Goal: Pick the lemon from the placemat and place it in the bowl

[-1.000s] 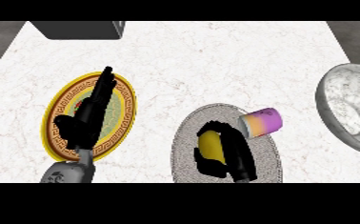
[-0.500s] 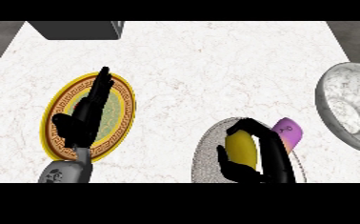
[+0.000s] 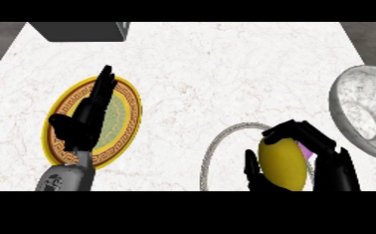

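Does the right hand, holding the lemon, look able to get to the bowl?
Probably yes. The right hand is curled round the lemon, the bowl sits close by at its right, and nothing stands on the counter between them.

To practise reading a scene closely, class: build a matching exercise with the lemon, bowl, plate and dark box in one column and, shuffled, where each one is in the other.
Things
1. lemon
2. bowl
3. plate
4. dark box

Places
A. far left corner of the counter
B. under the open left hand
C. gripped by the right hand
D. at the view's right edge

Pairs: 1-C, 2-D, 3-B, 4-A
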Motion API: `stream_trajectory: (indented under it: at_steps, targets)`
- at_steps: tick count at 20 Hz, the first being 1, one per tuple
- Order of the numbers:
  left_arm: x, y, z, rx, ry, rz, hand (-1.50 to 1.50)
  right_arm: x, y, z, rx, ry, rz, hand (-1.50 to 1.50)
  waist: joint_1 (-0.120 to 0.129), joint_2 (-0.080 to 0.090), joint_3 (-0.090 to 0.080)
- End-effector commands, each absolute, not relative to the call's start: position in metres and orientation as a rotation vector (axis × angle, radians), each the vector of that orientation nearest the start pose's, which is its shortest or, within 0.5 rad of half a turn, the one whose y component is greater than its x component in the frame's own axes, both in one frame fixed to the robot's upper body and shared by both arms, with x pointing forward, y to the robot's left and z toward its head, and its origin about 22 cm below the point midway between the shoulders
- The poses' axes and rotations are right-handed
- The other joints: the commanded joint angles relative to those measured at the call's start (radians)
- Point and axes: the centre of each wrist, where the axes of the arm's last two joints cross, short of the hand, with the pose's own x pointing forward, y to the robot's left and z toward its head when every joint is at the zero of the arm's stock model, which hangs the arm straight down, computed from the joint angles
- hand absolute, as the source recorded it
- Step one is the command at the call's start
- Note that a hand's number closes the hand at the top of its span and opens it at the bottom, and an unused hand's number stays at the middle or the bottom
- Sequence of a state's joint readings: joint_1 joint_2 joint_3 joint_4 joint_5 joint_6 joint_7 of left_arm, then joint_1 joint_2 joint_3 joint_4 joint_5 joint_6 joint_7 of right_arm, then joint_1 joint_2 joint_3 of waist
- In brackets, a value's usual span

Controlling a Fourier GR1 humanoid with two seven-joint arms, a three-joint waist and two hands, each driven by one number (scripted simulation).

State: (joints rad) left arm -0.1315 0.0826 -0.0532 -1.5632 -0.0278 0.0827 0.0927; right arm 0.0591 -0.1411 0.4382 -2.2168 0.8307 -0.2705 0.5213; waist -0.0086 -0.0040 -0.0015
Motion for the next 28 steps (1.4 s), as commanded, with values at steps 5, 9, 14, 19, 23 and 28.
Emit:
stream_trajectory:
  at_steps: [5, 9, 14, 19, 23, 28]
  targets:
    - [0.276, 0.212, 0.031, 0.074, -1.586, -0.113, 0.00, 0.152, -0.169, 0.211, -0.940, -1.732, 0.276, 1.50, 0.006, 0.001, -0.001]
    - [0.273, 0.207, 0.029, 0.060, -1.593, -0.100, 0.00, 0.174, -0.166, 0.240, -0.974, -1.708, 0.252, 1.50, 0.009, 0.002, 0.000]
    - [0.273, 0.229, 0.021, 0.064, -1.600, -0.111, 0.00, 0.202, -0.200, 0.272, -1.025, -1.696, 0.206, 1.50, 0.009, 0.003, 0.001]
    - [0.282, 0.209, 0.029, 0.065, -1.586, -0.107, 0.00, 0.223, -0.212, 0.287, -1.031, -1.618, 0.195, 1.50, 0.007, 0.003, 0.001]
    - [0.279, 0.217, 0.035, 0.071, -1.589, -0.116, 0.00, 0.246, -0.246, 0.283, -1.221, -1.480, 0.242, 1.50, 0.006, 0.005, 0.001]
    - [0.266, 0.221, 0.028, 0.059, -1.588, -0.121, 0.00, 0.270, -0.286, 0.250, -1.331, -1.357, 0.364, 1.50, 0.013, 0.006, 0.002]
